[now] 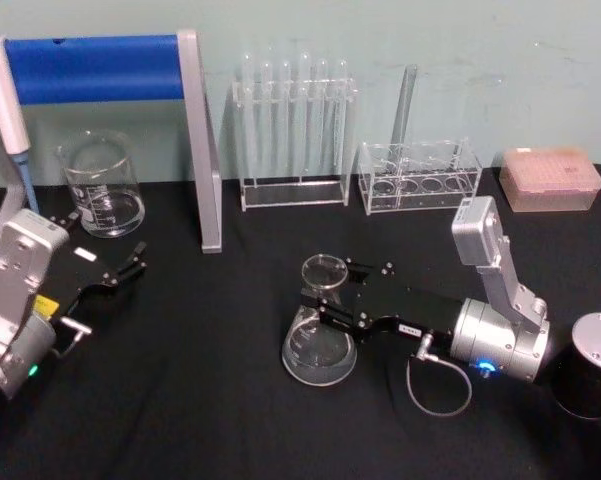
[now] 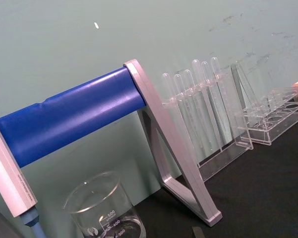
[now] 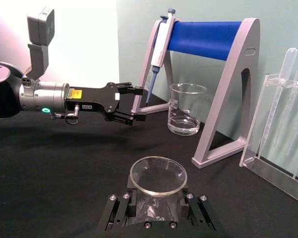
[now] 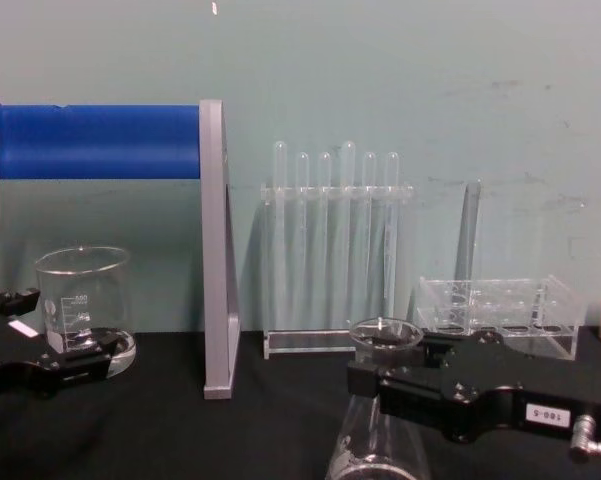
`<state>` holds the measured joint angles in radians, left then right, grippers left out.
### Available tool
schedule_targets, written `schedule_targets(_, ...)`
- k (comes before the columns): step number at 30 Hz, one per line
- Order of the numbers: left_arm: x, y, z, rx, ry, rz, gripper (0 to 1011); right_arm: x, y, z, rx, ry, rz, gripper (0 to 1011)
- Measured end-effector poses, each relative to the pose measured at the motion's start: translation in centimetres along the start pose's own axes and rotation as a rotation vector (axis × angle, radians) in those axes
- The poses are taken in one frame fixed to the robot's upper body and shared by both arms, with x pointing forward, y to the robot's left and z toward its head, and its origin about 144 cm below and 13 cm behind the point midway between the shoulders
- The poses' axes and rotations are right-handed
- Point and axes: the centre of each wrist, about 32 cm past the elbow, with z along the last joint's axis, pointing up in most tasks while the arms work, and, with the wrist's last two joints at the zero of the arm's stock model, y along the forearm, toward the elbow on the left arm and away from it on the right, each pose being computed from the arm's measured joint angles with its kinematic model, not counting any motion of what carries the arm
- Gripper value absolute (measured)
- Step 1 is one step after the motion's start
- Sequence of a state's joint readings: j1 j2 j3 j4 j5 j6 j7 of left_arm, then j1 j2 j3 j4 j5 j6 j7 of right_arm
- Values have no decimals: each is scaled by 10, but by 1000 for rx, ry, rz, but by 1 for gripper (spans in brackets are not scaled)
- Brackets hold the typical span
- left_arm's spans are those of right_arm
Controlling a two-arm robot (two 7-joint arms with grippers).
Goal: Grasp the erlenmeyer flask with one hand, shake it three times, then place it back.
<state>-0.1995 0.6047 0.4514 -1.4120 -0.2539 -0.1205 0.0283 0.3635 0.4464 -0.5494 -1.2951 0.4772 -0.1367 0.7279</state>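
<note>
Black table [image 1: 210, 400], right gripper [image 1: 320, 297] clasping erlenmeyer flask [image 1: 320, 352] neck, left gripper [image 1: 130, 268] parted near beaker [image 1: 102, 185]

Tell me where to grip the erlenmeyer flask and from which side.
Grip the erlenmeyer flask at its narrow neck, just under the flared rim, coming level from the robot's right: the wide base tapers and would likely slip, and the right pincer sits there. The left pincer idles far left.

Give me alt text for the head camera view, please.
The right gripper grips the neck of the erlenmeyer flask, standing on the black table. The left gripper hangs open at the left, near a beaker; test tube racks stand behind.
</note>
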Motion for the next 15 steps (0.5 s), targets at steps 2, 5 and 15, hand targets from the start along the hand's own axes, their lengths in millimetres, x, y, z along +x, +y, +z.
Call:
schedule_targets(2, 0, 0, 0, 0, 0, 0, 1001, 0, 0, 0, 0, 0, 0, 449)
schedule_targets(5, 0, 0, 0, 0, 0, 0, 1001, 0, 0, 0, 0, 0, -2, 449)
schedule_targets(15, 0, 0, 0, 0, 0, 0, 1001, -12, -5, 20, 53, -3, -107, 449)
